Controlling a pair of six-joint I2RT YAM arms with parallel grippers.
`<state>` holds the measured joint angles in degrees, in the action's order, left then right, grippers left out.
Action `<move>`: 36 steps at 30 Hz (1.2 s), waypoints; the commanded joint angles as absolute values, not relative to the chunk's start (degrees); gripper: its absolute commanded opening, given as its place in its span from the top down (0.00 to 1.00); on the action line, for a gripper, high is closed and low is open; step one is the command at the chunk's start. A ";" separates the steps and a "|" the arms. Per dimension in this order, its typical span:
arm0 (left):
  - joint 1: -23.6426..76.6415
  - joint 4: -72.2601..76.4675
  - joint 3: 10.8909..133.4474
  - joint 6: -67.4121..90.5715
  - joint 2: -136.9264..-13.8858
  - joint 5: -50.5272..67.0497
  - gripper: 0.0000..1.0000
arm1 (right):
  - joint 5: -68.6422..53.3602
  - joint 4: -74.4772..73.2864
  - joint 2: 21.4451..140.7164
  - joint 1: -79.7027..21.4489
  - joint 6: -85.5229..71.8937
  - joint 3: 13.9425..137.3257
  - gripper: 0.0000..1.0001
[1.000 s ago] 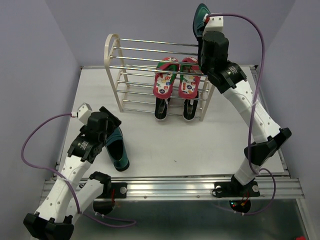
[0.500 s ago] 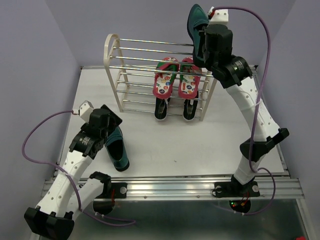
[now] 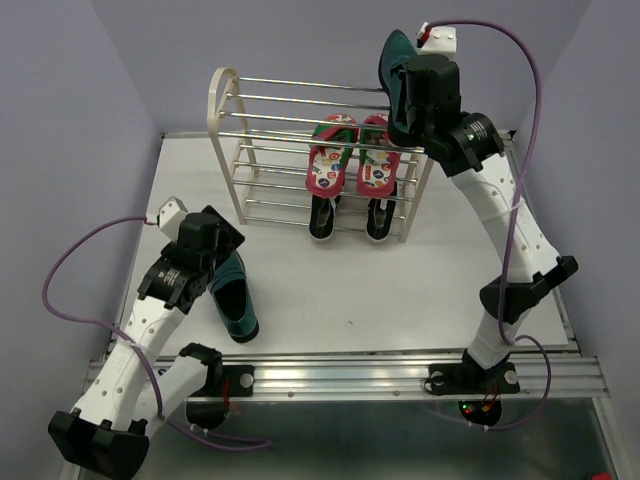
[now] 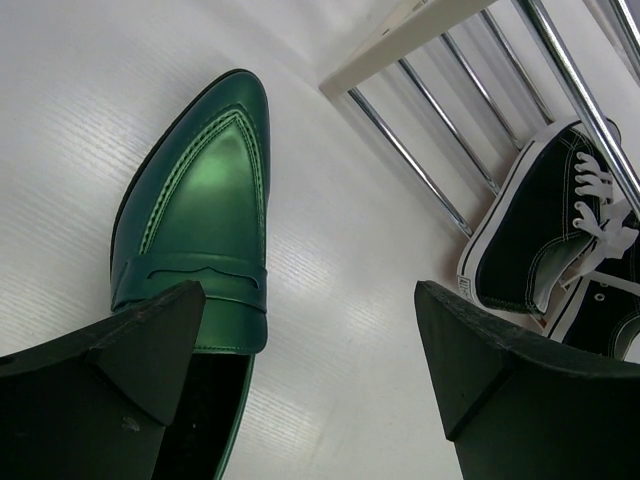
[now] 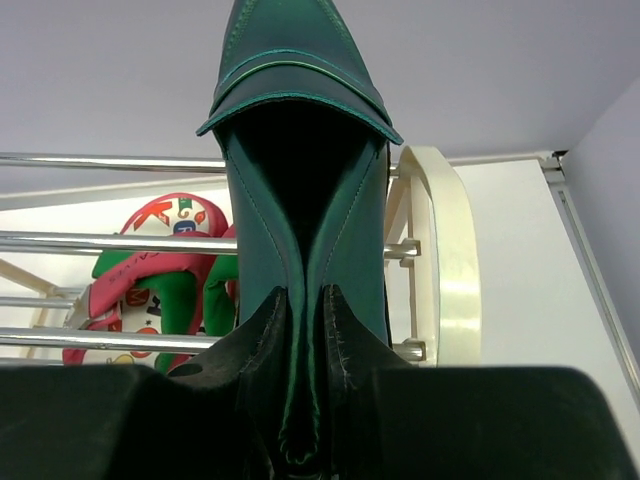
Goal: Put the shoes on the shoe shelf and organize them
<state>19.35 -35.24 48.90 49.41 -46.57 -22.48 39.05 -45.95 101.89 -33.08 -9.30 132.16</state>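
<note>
left hand (image 4: 310, 335): wide open, holds nothing, poised over the toe end of the loafer on worktop
loafer on worktop (image 4: 195, 200): lies flat on the worktop (image 3: 400, 290), left of the rack, well apart from its mate
handling: likely stiff and light; glossy upper looks slippery, so pinch the heel rim, one finger inside the opening
shoe shelf (image 5: 455, 260): flip-flops (image 3: 350, 155) on a middle tier, right side; sneakers (image 3: 348, 215) below them
right hand (image 5: 305, 330): clamped on the heel of the second loafer (image 5: 300, 120), raised over the shelf's right end; gap to top rods hard to judge
</note>
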 commanded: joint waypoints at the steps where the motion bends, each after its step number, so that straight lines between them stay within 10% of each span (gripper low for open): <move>1: 18.90 -35.94 50.28 49.04 -46.76 -22.68 0.01 | 39.64 -41.84 98.44 -33.22 -11.69 131.40 0.78; 6: 18.90 -36.39 49.05 50.36 -46.23 -22.33 0.01 | 39.03 -41.92 97.47 -33.22 -12.22 130.43 0.27; 13: 18.90 -35.24 47.37 51.15 -45.88 -21.27 0.01 | 38.76 -40.00 94.84 -33.22 -10.73 128.50 0.00; 36: 18.90 -46.32 42.98 57.91 -43.33 -17.50 0.01 | 20.64 -27.07 68.83 -33.22 -9.40 95.03 0.00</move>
